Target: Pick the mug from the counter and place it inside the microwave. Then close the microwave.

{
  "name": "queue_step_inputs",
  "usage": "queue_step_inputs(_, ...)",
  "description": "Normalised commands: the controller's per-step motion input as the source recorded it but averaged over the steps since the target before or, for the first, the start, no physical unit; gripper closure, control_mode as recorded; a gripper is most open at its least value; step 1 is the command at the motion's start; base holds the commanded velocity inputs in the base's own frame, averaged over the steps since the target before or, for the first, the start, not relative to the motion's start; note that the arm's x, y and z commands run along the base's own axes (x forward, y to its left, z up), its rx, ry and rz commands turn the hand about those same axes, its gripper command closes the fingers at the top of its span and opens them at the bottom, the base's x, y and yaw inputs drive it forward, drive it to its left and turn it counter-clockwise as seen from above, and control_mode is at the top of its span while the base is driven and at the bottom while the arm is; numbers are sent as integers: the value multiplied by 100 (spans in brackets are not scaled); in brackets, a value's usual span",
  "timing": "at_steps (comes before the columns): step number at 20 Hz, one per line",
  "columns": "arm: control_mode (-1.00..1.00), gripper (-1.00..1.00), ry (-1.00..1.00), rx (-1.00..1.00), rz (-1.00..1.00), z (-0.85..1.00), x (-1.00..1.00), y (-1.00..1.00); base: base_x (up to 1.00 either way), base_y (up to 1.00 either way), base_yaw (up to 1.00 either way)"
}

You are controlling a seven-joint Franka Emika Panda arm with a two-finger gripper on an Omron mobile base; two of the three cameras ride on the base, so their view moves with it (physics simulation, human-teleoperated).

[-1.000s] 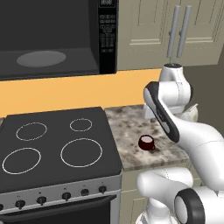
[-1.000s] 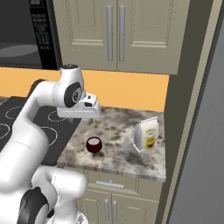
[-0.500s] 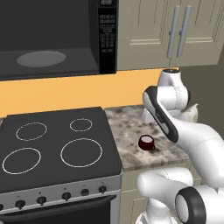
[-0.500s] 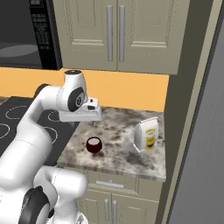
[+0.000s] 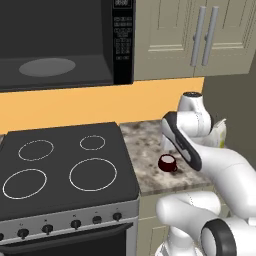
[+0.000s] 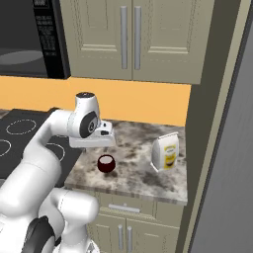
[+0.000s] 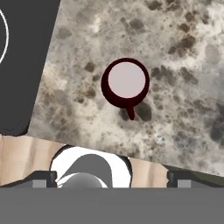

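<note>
Mug upright on counter, near its front edge, just beside the stovetop. Gripper hovers above it, fingers wide apart, released. Microwave door open. Yellow-labelled bag well apart toward the counter's right edge.

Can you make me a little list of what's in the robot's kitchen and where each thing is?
mug: dark red, upright on the counter, nothing gripping it
counter: speckled stone, right of the stove
tool: above the mug, looking down on it, fingers wide apart
microwave: black, above the stove, door open, grey plate inside
stove: black, four rings
yellow and white bag: standing on the counter, apart from the mug
cupboards: beige, doors shut
</note>
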Motion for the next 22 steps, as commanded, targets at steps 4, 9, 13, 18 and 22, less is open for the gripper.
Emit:
queue_step_inputs(4,-100,-100,0,0,0,-43,0,-9,0,0,0)
queue_step_inputs(9,-100,-100,0,0,0,-5,0,-16,0,0,0)
queue_step_inputs(13,-100,-100,0,0,1,0,0,-13,0,0,0)
queue_step_inputs(18,-100,-100,0,0,3,0,0,0,0,0,0)
queue_step_inputs(22,-100,-100,0,0,5,-8,6,0,0,0,0)
